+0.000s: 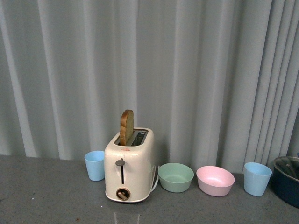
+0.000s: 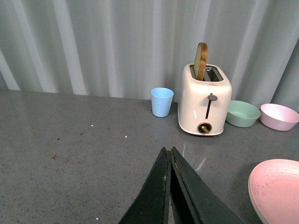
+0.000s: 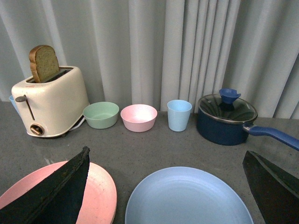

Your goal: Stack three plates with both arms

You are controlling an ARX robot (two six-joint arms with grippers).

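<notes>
The pink plate [image 3: 100, 196] lies flat on the grey table, partly behind one finger of my right gripper [image 3: 168, 161]; it also shows in the left wrist view [image 2: 276, 189]. The light blue plate [image 3: 187, 198] lies beside it, between my right gripper's open jaws, which hang above it. My left gripper [image 2: 169, 150] is shut and empty over bare table, apart from the pink plate. The cream-beige plate is out of view. Neither arm shows in the front view.
A cream toaster [image 1: 128, 170] with a bread slice [image 1: 126, 127] stands at the back. Beside it stand a blue cup [image 1: 95, 165], a green bowl [image 1: 175, 177], a pink bowl [image 1: 215, 180], a second blue cup [image 1: 257, 178] and a dark blue lidded pot [image 3: 226, 119]. Curtains hang behind.
</notes>
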